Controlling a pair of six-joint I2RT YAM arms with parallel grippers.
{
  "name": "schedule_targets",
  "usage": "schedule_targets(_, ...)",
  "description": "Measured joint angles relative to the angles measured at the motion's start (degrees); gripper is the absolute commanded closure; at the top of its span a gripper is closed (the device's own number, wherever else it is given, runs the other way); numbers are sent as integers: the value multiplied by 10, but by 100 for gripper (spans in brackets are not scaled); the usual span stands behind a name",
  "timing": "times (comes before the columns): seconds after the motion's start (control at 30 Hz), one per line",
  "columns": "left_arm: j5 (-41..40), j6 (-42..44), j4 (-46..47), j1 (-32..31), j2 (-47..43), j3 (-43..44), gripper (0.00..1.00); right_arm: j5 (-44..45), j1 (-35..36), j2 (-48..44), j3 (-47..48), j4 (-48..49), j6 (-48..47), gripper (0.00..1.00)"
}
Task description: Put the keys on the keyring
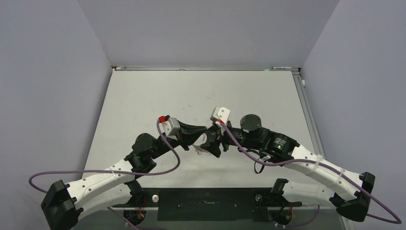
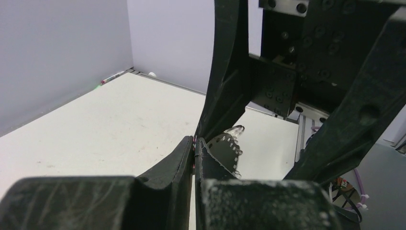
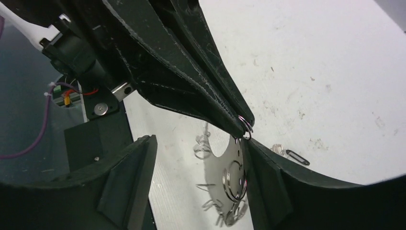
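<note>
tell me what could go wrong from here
The left gripper pinches the keyring only by a thin loop at its very tips, so it could slip out. The open right gripper straddles the hanging keyring; one finger looks very close and could knock it loose.

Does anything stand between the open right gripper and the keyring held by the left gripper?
Nothing visible does. The keyring hangs from the shut left gripper, between the open fingers of the right gripper and close to one of them.
</note>
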Motion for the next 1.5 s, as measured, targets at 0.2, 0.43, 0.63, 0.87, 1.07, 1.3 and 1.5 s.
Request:
schedule_targets(0.2,14,-6,32,0,-14,-16,100,-1,0,-71,17,2,-8,34)
schedule_targets(0.43,49,-11,35,-1,-58,-33,100,-11,0,-132,49,33,-30,44)
schedule_targets(0.63,84,-24,34,-1,-99,-33,100,-46,0,-137,49,45,-37,51)
schedule_targets(0.87,119,-43,34,0,-130,-31,100,-91,-1,-112,49,46,-47,57)
schedule_targets(1.07,139,-59,34,0,-163,-23,100,-121,-5,-88,56,40,-52,61)
schedule_targets(1.3,142,-75,37,-1,-183,-22,100,-167,-9,-69,56,47,-45,65)
schedule_targets(1.5,141,-87,50,0,-181,-22,100,-211,-9,-53,47,93,-16,70)
